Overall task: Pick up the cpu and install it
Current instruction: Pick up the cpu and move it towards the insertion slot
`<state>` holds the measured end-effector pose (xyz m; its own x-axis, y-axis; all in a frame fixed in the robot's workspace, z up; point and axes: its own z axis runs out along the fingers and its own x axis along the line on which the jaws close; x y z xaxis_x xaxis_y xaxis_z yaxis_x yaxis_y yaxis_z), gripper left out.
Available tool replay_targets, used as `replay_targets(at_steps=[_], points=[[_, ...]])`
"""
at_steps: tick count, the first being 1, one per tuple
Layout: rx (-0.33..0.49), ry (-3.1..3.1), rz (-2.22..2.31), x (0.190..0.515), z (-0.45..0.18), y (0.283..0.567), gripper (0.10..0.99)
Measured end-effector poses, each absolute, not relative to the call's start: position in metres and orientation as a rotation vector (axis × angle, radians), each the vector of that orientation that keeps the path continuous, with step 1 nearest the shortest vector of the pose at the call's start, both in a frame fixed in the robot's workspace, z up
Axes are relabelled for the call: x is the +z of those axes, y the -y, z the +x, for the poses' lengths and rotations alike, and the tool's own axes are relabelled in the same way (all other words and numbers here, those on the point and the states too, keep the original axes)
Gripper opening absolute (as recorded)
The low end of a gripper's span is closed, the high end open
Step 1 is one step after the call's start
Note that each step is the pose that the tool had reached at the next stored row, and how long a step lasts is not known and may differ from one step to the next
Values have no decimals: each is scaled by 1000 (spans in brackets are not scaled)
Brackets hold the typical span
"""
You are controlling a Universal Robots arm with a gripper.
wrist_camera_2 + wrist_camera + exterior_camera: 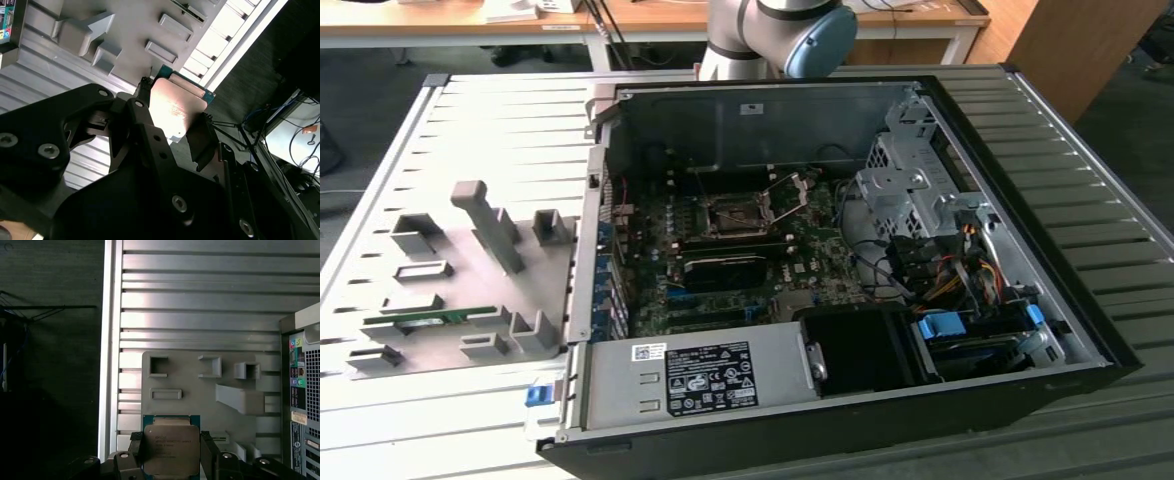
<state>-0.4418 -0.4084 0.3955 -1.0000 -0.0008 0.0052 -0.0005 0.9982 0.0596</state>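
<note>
Grip confirmed: in the first wrist view the gripper is closed part-way onto the cpu, one finger on each opposite edge and the metal lid uncovered. The cpu appears lifted clear of the grey plate on the slatted table, near the rear panel of the case. The exterior view shows the case lying open, with the socket exposed on the board. Judgement: the carry is in hand. It is done well by keeping the chip level, pinching the edges only and holding its orientation square to the socket. Markings: fine print on the lid, and a printed label on the power supply; neither transcribed.
</note>
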Motion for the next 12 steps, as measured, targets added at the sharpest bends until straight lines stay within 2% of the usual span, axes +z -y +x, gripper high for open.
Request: replay_targets(at_steps=[12], points=[[-94, 3135, 0, 401, -441, 408, 541]])
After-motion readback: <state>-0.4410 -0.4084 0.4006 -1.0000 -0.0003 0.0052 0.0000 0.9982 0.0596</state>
